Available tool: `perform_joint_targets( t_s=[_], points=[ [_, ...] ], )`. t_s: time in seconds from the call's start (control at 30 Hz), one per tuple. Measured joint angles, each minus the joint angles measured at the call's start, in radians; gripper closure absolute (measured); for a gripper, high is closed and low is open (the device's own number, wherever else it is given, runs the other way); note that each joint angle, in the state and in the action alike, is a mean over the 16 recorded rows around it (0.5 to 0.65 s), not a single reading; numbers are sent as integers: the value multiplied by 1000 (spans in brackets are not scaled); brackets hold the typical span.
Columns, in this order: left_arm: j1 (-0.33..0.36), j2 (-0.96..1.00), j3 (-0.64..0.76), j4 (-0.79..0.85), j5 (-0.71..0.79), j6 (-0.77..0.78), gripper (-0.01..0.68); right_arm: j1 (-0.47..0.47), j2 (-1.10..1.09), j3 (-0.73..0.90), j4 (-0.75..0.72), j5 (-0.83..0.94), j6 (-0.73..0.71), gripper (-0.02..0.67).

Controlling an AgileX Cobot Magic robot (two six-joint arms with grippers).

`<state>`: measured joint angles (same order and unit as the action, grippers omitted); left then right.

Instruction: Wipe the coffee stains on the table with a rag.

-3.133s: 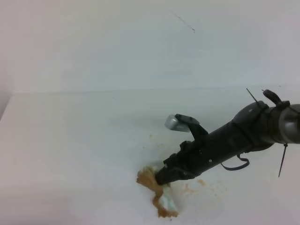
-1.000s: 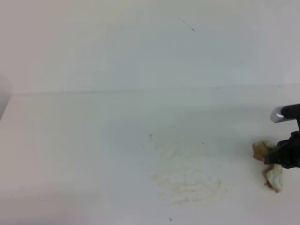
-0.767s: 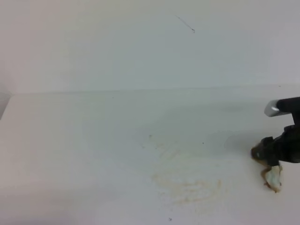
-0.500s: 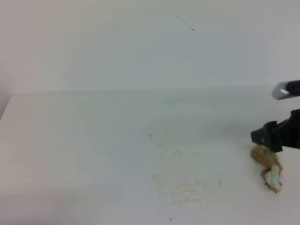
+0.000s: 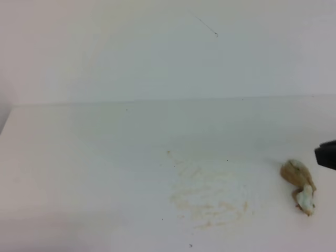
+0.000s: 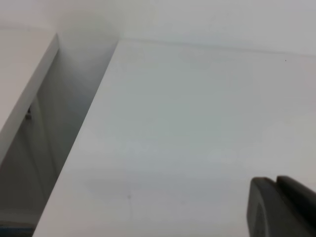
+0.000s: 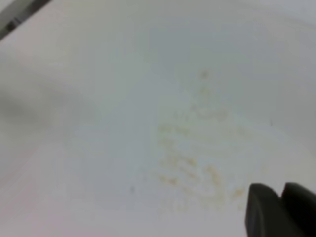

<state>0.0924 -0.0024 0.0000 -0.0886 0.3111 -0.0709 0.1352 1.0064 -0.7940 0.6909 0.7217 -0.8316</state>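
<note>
The rag (image 5: 298,184), a lumpy whitish bundle with tan-brown blotches, lies loose on the white table (image 5: 84,157) at the far right. The coffee stains (image 5: 210,202) are faint tan smears in the middle front, also in the right wrist view (image 7: 197,163). Only a black tip of my right gripper (image 5: 326,154) shows at the right edge, up and right of the rag, holding nothing. Its dark fingers (image 7: 266,212) fill the wrist view's lower right corner. My left gripper (image 6: 277,205) shows only as a dark shape over bare table.
A plain white wall (image 5: 157,47) stands behind the table. The table's left edge (image 6: 84,133) drops to a gap beside a white panel (image 6: 19,94) in the left wrist view. A few tiny dark specks dot the surface.
My right gripper dragged the rag from the stain to the far right, let it go and lifted away rightward. The thick splotch is now faint smears.
</note>
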Motion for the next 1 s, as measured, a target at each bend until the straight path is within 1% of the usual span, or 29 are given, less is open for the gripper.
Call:
perform_joint_targets(
  t_s=[0.1,0.2,0.37,0.57,0.73,1.0],
  points=[
    [0,0,0,0,0,0,674,0,-104,20,-89,33,83,607],
    [0,0,0,0,0,0,674,0,-211,55,-173,31,159,641],
    [0,2,0,0,0,0,674,0,-377,143,-264,-30,239,643],
    [0,2,0,0,0,0,674,0,-511,254,-283,-114,261,647],
    [0,2,0,0,0,0,674,0,-554,313,-275,-133,261,648],
    [0,2,0,0,0,0,675,-1,-582,340,-267,-101,261,649]
  ],
)
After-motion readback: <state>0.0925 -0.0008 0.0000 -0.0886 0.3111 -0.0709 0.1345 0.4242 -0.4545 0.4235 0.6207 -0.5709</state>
